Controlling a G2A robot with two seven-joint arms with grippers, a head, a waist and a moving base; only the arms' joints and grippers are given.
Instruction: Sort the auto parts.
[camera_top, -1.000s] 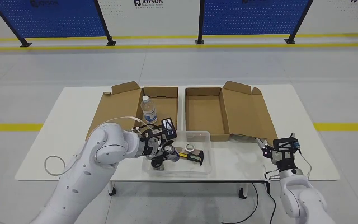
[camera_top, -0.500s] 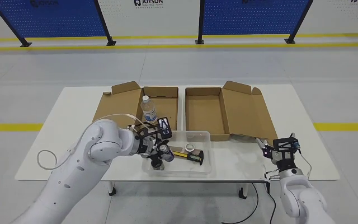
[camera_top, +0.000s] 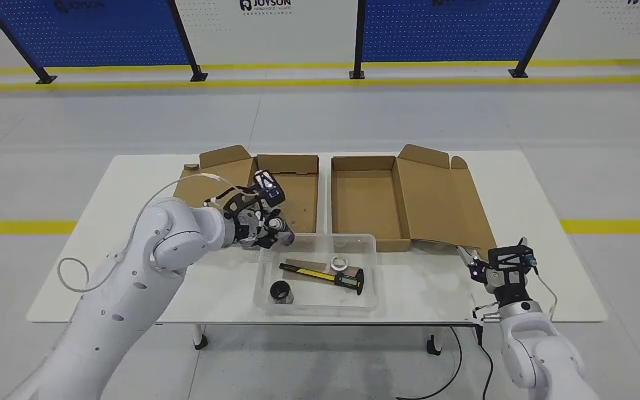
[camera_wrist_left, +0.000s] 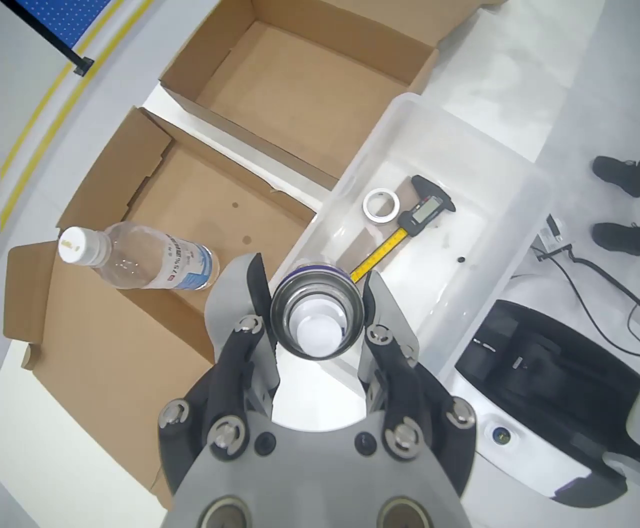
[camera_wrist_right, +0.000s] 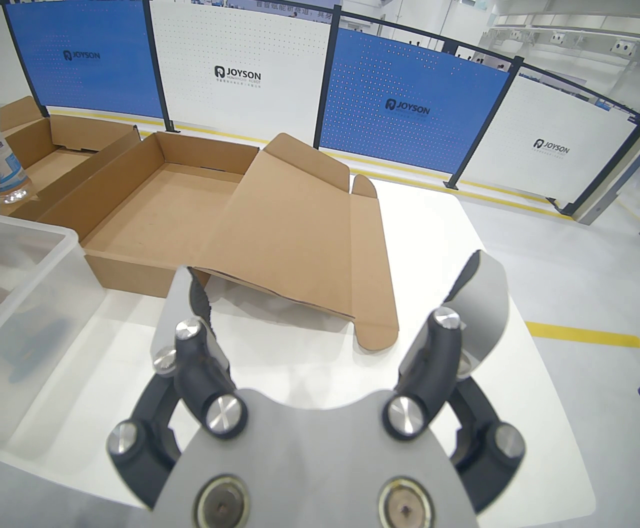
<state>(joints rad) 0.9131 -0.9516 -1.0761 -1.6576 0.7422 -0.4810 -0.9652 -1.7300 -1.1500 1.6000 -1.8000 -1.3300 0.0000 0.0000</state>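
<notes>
My left gripper (camera_wrist_left: 315, 300) is shut on a steel cylinder (camera_wrist_left: 316, 320) with a purple rim, held above the table between the clear bin (camera_wrist_left: 435, 112) and the left cardboard box (camera_wrist_left: 200, 200). In the top view the left gripper (camera_top: 272, 232) hangs just behind the bin's back left corner. Inside the bin lie a caliper (camera_top: 322, 274), a white ring (camera_top: 340, 264) and a black round part (camera_top: 281, 291). My right gripper (camera_wrist_right: 332, 285) stands open and holds nothing, low over the table's front right (camera_top: 470, 260).
A water bottle (camera_wrist_left: 135, 262) stands in the left box. The right cardboard box (camera_top: 365, 205) lies open with its lid flap (camera_top: 440, 200) spread to the right. Behind the table stand blue and white panels.
My left gripper has risen out of the bin with the steel cylinder and moved left and back toward the left box. The right arm has kept still.
</notes>
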